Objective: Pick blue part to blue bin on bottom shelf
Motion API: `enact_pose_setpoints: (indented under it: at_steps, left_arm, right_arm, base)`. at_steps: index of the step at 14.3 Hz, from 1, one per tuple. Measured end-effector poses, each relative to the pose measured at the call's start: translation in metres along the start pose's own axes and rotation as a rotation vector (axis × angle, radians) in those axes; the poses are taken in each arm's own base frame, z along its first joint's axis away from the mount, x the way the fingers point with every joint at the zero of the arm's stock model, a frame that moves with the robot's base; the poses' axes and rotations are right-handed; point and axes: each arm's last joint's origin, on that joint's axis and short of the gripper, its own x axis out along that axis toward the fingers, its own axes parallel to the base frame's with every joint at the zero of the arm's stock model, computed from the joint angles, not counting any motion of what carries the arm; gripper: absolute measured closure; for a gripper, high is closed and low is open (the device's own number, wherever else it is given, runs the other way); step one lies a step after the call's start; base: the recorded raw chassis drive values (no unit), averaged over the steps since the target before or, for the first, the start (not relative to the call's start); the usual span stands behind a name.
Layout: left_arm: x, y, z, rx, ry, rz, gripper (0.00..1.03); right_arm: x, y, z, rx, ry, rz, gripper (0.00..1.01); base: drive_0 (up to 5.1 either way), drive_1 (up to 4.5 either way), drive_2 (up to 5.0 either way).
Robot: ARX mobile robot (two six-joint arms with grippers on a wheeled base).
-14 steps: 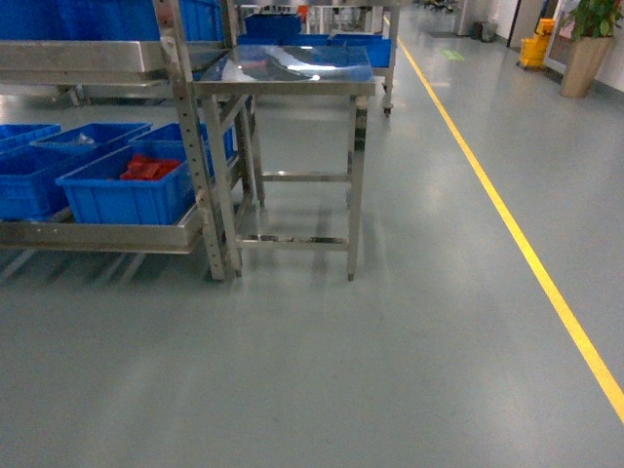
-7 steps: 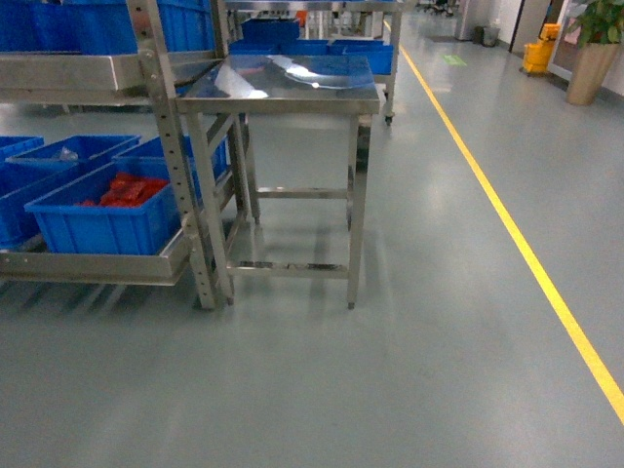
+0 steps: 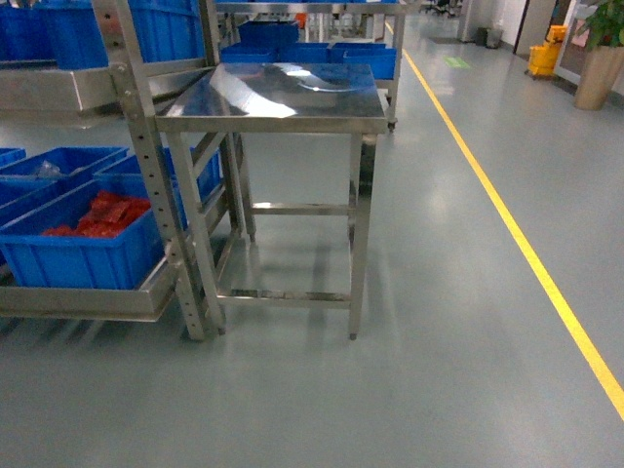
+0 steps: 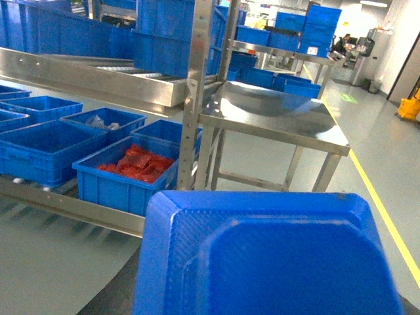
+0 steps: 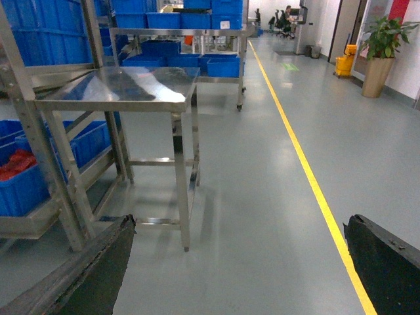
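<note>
Right now my right gripper's black fingers (image 5: 377, 262) stand parted and empty; my left pincer is holding a blue moulded plastic part (image 4: 269, 256) filling the lower frame. Roll leftward to square onto the shiny steel bottom shelf (image 3: 83, 302) and its blue plastic bins (image 3: 83, 255).

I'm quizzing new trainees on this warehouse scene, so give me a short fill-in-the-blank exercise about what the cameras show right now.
1. The blue bin at the front of the bottom shelf holds parts coloured ____.
2. The line painted along the floor is ____.
3. The steel table stands to the ____ of the rack in the head view.
4. The top of the steel table carries ____ bins.

Missing words: red; yellow; right; no
</note>
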Motion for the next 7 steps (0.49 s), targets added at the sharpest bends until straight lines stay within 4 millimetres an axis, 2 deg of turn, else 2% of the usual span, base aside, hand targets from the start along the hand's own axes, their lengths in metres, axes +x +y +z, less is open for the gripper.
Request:
enact_pose_setpoints:
  at_steps: [7]
  left_arm:
    - [0.0,0.0,-0.0002,0.001,0.002,0.001,0.6]
  right_arm:
    - [0.0,0.0,-0.0003,0.0,0.003,0.0,0.03]
  base:
    - [-0.1,4.18,-4.3]
